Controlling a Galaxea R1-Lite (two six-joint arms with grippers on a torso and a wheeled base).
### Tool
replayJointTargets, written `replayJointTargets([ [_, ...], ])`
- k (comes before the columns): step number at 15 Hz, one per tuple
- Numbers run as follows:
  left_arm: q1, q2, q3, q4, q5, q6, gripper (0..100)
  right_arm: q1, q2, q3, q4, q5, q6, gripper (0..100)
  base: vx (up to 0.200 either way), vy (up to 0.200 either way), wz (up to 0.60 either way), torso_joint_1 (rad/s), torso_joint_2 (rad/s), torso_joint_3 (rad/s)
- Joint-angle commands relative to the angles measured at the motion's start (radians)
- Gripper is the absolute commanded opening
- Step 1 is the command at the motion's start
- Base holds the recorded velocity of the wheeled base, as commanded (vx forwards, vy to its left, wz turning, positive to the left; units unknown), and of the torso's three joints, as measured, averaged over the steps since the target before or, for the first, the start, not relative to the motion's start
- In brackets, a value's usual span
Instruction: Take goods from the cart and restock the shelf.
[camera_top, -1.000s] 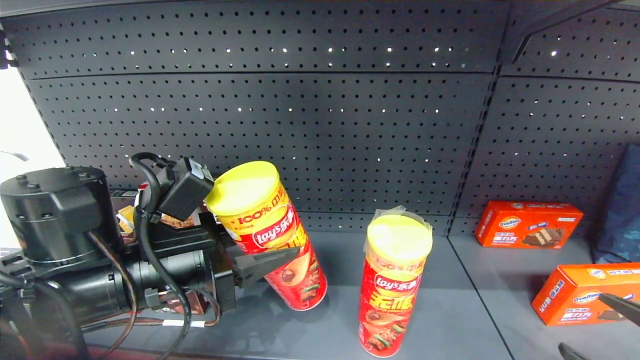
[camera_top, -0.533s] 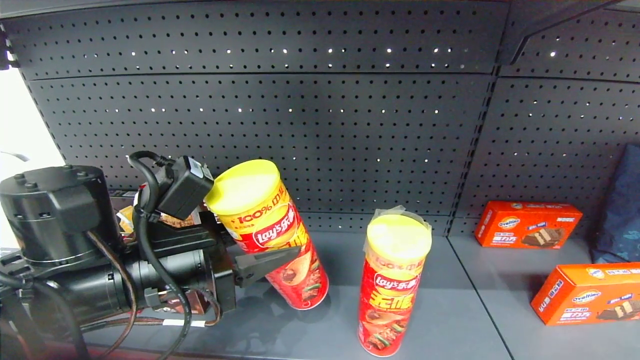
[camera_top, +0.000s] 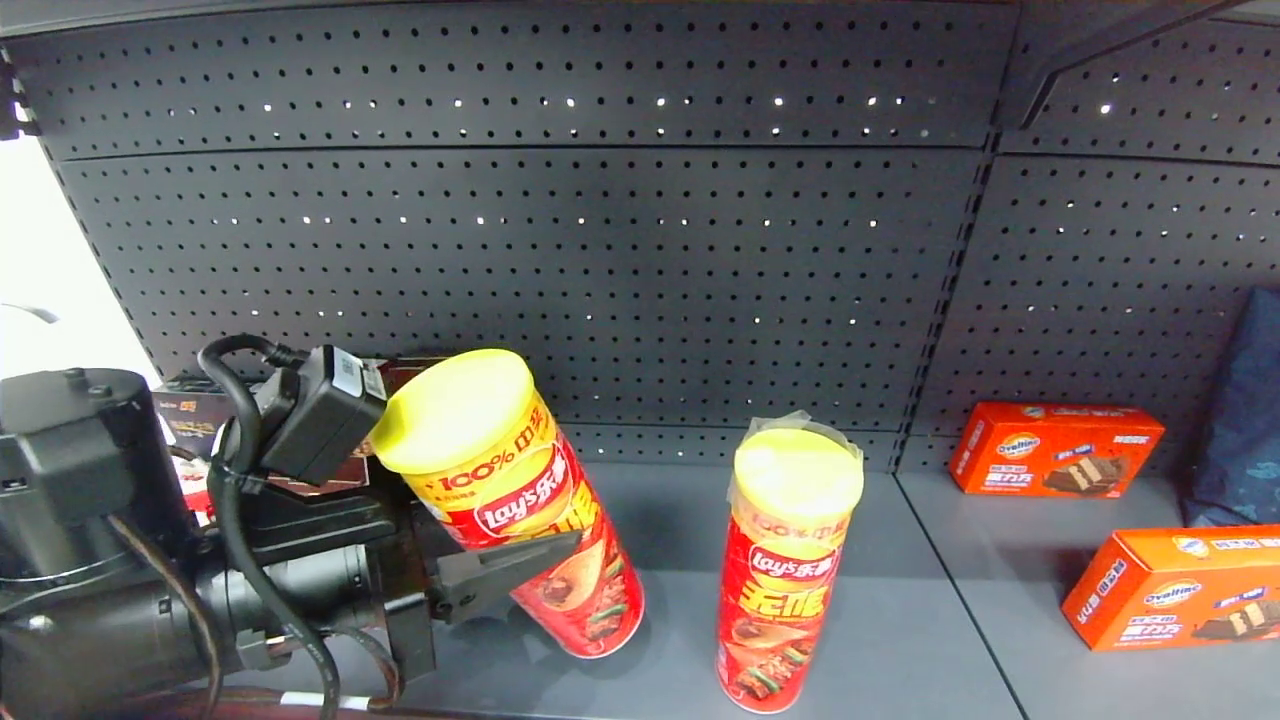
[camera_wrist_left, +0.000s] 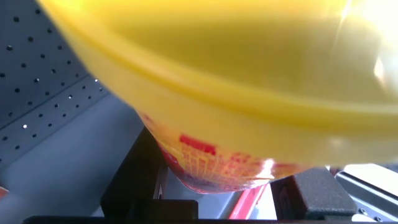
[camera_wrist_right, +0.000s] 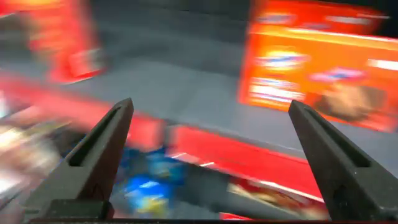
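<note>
**Left gripper (camera_top: 540, 560) holds a tilted red chip can with a yellow plastic lid (camera_top: 510, 490) low over the grey metal shelf (camera_top: 680, 640)**

The left gripper is clamped around the middle of the chip can. One dark finger (camera_top: 500, 578) lies across the can's front, and the other is hidden behind it. The can leans, its lid toward the robot's left and its base down near the shelf board. Whether the base touches the board cannot be told. In the left wrist view the yellow lid sits very close, with the red body below it.

A second can of the same kind (camera_top: 785, 580) stands upright on the shelf to the right of the held one and apart from it. It has crinkled clear film around its lid. A black perforated back panel (camera_top: 600, 260) rises behind both.

In the bay to the right, two orange cardboard boxes lie flat and apart, one at the back (camera_top: 1055, 448) and one nearer the front (camera_top: 1170, 588). A dark blue bag (camera_top: 1245, 400) shows at the far right edge. A dark brown box (camera_top: 190, 415) sits behind the left arm's wrist.

The right gripper (camera_wrist_right: 210, 106) has its two dark fingers spread wide with nothing between them. Beyond them, blurred, lie grey shelf and an orange box.
</note>
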Motion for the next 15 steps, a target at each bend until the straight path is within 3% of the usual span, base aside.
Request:
replayJointTargets([
  [1,-0.001,-0.020,0.001,-0.001,-0.002,0.000,0,0.049,-0.038,0.004,0.026,0.073,-0.001,100,0.000,0.000,0.00,0.000,0.00,0.000],
  [6,-0.022,-0.038,0.001,0.001,0.001,0.000,0,0.052,-0.038,0.006,0.026,0.070,0.039,100,0.000,0.000,0.00,0.000,0.00,0.000],
  [15,0.007,-0.069,0.011,0.002,0.021,-0.002,0,0.052,-0.038,0.006,0.026,0.070,0.039,100,0.000,0.000,0.00,0.000,0.00,0.000],
])
